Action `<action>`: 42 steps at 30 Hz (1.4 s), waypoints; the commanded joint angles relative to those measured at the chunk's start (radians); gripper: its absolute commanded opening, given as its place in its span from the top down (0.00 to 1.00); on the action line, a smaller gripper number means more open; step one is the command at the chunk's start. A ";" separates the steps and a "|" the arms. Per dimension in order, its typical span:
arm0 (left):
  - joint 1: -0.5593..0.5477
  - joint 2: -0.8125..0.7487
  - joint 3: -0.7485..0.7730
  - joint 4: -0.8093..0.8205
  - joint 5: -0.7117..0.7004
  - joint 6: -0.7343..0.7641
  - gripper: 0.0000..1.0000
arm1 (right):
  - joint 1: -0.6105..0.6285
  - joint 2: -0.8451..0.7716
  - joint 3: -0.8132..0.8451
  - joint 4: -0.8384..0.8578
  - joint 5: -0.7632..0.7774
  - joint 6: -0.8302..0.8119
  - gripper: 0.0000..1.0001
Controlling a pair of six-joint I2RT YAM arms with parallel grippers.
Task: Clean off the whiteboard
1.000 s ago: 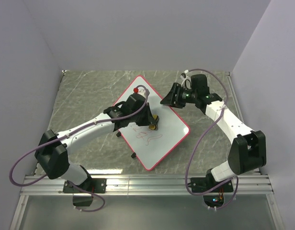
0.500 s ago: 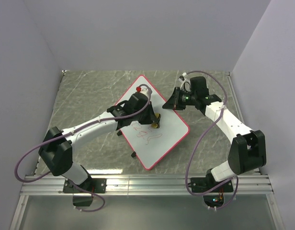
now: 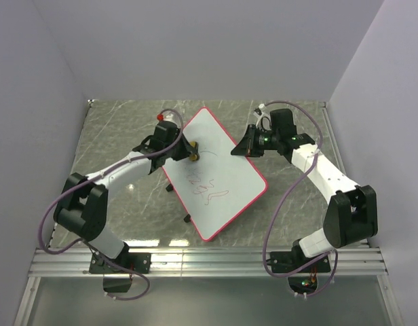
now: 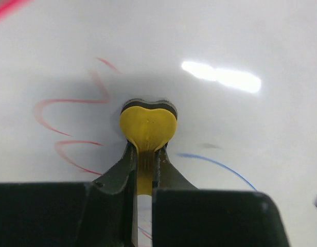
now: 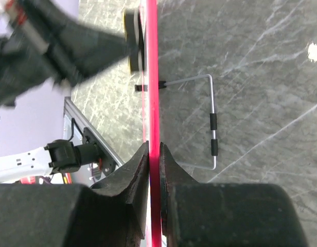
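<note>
Across the middle of the grey marbled table (image 3: 114, 136), your whiteboard (image 3: 219, 173) sits on a diagonal, one corner toward the back wall and one toward the arm bases. Red and blue scribbles (image 3: 209, 187) mark its central part.

Your left arm bends at an elbow far out on the left side. Its forearm runs up and to the right, which puts the left gripper (image 4: 146, 154) over the board's upper part, close to the upper-left edge. The fingers are pinched tight on the narrow tab of a yellow-and-black eraser (image 4: 148, 126). In the left wrist view the eraser's dark face is turned to the white surface and appears to press on it. Red loops (image 4: 71, 123) lie just to its left, and a thin blue arc (image 4: 220, 164) curves off to the lower right.

Your right arm rises from its base to an elbow at the far right, then reaches up and left to the board's upper-right edge. The right gripper (image 5: 154, 154) is clamped on the red-pink rim, one finger on each face of the board, which that camera sees edge-on. A bent wire stand (image 5: 212, 123) shows on the board's back side.
</note>
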State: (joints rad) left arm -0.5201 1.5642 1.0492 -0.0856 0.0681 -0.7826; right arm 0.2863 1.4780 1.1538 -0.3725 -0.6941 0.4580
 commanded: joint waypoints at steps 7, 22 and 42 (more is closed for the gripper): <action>-0.150 0.106 0.144 -0.135 0.067 0.158 1.00 | 0.034 -0.007 0.020 -0.072 -0.047 -0.019 1.00; -0.289 0.065 0.137 -0.190 0.059 0.083 1.00 | 0.042 0.015 0.043 -0.075 -0.044 -0.030 1.00; 0.203 0.237 0.121 -0.204 0.140 0.135 1.00 | 0.060 -0.013 0.035 -0.095 -0.045 -0.062 1.00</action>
State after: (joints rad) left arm -0.2901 1.7901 1.2156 -0.2264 0.1711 -0.6701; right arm 0.3050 1.4700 1.1664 -0.4469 -0.7124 0.4759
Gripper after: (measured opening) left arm 0.096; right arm 0.153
